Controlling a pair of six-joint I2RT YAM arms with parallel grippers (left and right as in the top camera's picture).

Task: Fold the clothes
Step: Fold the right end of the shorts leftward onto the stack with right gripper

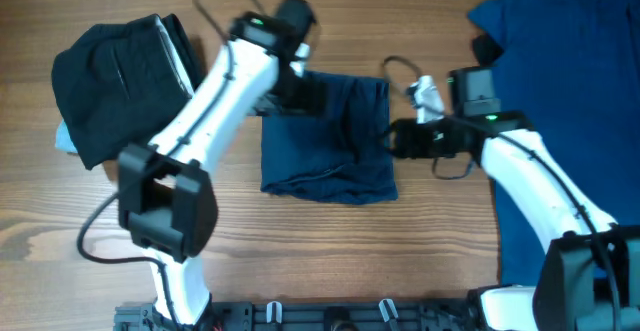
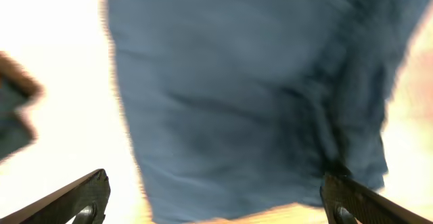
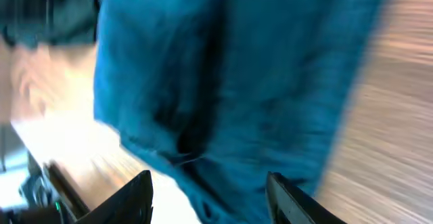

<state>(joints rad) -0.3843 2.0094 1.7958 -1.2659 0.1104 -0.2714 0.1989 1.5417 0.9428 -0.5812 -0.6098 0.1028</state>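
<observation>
The navy garment [image 1: 325,141] is lying in the middle of the wooden table [image 1: 400,261], doubled over into a rough rectangle, its lower edge rumpled and a dark crease running down its right half. The left arm is reaching in from the near left corner, and the left gripper [image 1: 300,89] is sitting over the garment's upper left corner. From its own camera the two fingers [image 2: 74,200] are standing far apart at the bottom corners of the view. The navy cloth is filling the space ahead of them and nothing is pinched between them. The right arm is coming in from the near right, and the right gripper [image 1: 392,139] is sitting at the garment's right edge, about halfway down. Its fingers [image 3: 287,197] are also standing spread, with the blue cloth lying just beyond the tips. That view is smeared, so I cannot tell whether the tips are touching the fabric. A black garment [image 1: 115,76] is lying heaped at the far left of the table, well apart from the navy one, with the left arm crossing between them. A brighter blue shirt [image 1: 570,61] is lying spread along the right side, and part of it is running under the right arm.
</observation>
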